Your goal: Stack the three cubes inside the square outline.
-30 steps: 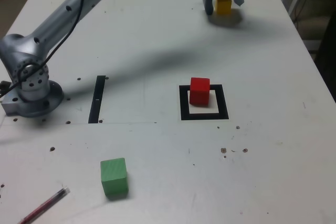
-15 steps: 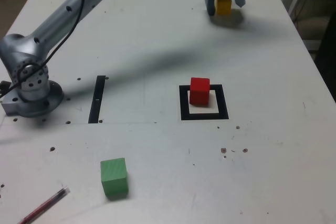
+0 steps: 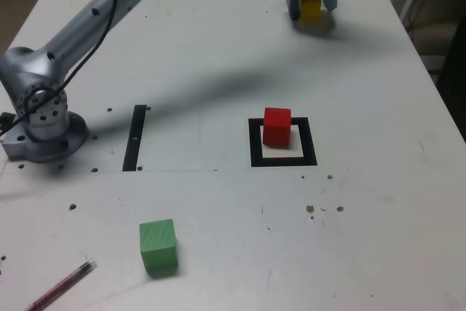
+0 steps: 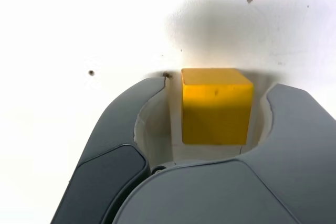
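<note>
The gripper's [image 4: 216, 88] jaws stand apart around the yellow cube [image 4: 216, 111]; closing off-centre, one jaw could push it askew and spoil the grip.

Table [image 3: 378, 231]: red cube [image 3: 277, 127], yellow cube [image 3: 311, 8], green cube [image 3: 159, 246], outline [image 3: 256, 156], strip [image 3: 135, 138], pen [image 3: 62, 286].

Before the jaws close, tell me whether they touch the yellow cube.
Apart: the wrist view shows a strip of white table between each jaw and the yellow cube.
</note>
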Robot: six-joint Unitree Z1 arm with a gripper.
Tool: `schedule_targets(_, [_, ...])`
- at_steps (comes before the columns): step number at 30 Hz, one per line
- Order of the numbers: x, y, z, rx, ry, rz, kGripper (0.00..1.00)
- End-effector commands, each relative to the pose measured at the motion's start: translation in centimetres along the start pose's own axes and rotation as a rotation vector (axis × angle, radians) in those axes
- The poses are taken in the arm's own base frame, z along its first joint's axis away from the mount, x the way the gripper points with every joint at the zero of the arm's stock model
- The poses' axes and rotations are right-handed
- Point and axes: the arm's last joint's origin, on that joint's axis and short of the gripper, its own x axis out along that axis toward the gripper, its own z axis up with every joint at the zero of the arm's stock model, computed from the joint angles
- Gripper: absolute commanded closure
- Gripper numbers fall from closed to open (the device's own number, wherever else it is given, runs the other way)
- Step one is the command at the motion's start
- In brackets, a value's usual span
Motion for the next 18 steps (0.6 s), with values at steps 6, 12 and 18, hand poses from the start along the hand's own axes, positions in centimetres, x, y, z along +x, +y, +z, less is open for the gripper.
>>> schedule_targets(6, [-0.62,0.49,0.16,-0.011,-0.04,0.024,0.64])
schedule_targets(12, [-1.13,0.66,0.03,-0.015,-0.051,0.029,0.7])
schedule_targets(18, [-1.01,0.34,0.06,-0.007,-0.046,0.015,0.76])
